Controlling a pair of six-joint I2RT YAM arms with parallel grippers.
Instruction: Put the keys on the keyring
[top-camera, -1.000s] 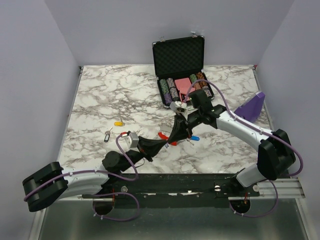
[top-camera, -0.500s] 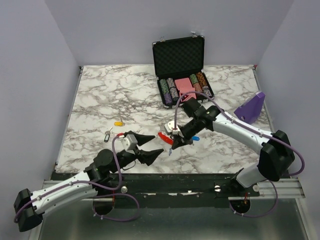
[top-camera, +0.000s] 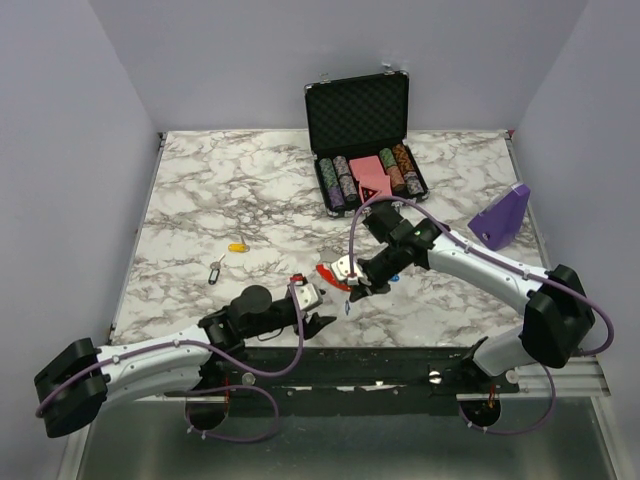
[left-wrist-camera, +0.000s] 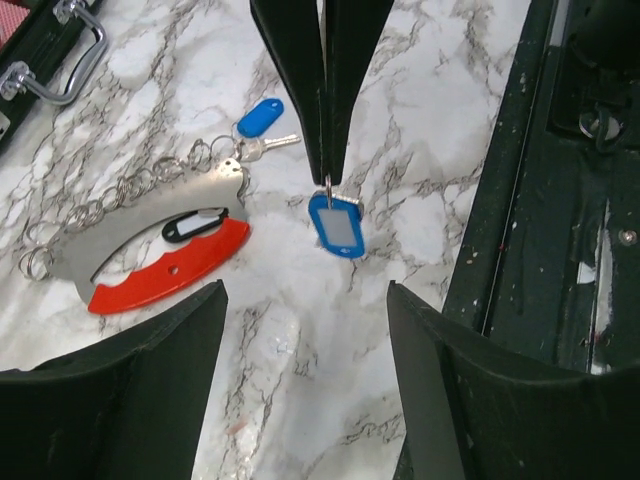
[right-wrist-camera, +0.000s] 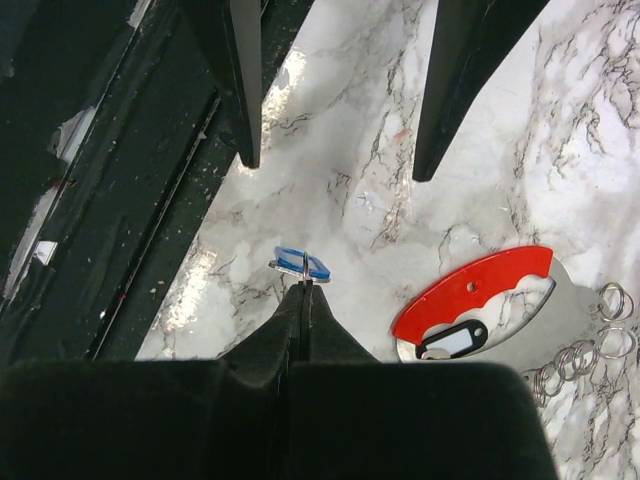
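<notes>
Just beside the keyring (left-wrist-camera: 170, 272), the right pincer (left-wrist-camera: 327, 172) pinches a blue-tagged key (left-wrist-camera: 336, 226).

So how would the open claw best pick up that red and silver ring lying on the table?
Probably from straight above, since the keyring lies flat: the left gripper pinching across its narrow width, red edge to silver back, clear of the chain.
</notes>
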